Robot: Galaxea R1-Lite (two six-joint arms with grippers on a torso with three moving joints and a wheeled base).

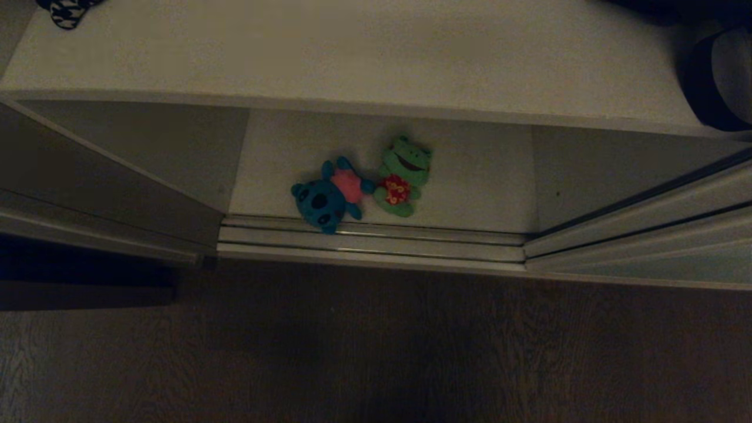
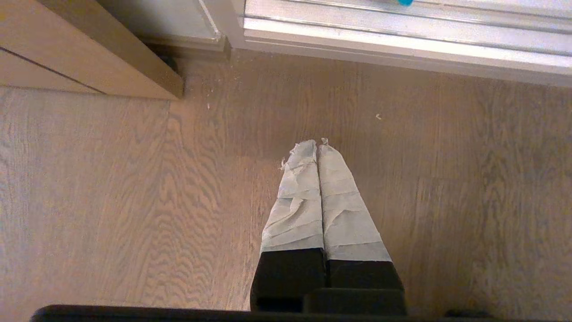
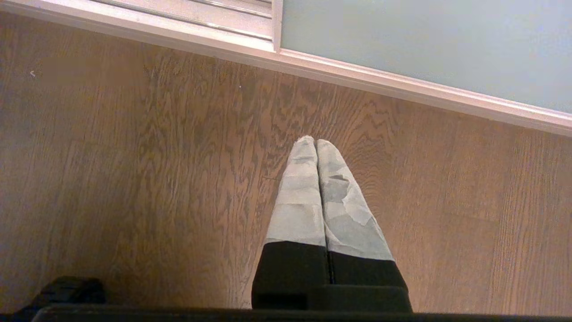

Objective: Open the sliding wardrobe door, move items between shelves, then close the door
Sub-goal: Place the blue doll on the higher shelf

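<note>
Lying side by side: teal toy [image 1: 325, 200], green toy [image 1: 403, 175]; both end effectors pressed together.

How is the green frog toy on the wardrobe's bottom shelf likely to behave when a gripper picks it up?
The green frog toy looks plush, so probably squashy and light. Lying flat, it seems unlikely to roll. Its arm meets the blue toy, which may shift.

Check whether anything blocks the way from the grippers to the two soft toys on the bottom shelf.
Nothing visible does. The opening is clear: the sliding door sits off to the right, and the teal toy and green toy lie just behind the floor rail. Both the left gripper and right gripper hang shut over bare floor.
</note>
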